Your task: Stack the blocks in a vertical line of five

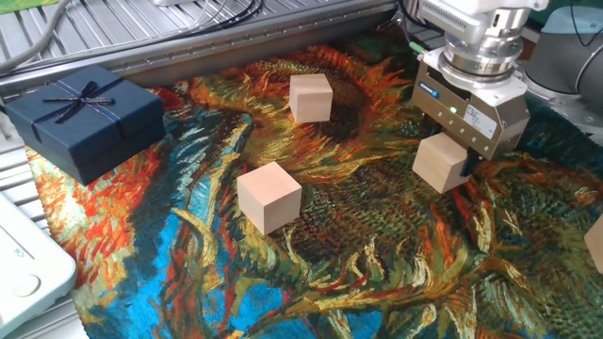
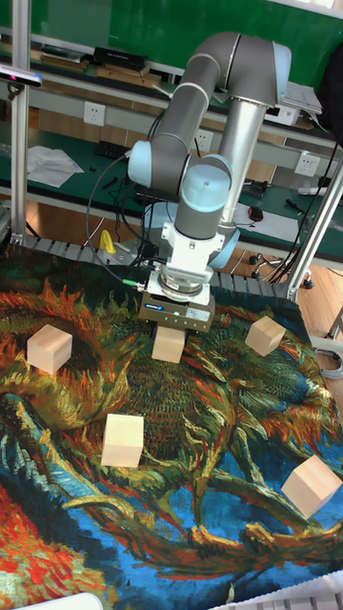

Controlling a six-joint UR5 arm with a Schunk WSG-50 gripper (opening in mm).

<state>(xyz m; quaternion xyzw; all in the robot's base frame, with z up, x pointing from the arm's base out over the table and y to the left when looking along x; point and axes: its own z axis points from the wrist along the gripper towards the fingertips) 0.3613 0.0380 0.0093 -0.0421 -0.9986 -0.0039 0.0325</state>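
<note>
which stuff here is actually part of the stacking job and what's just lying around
Part of the job:
- block under the tool
- block at the back
- block in the middle
- block at the right edge
- block at the front right
- tool

Just lying about:
- blue gift box
- white device
</note>
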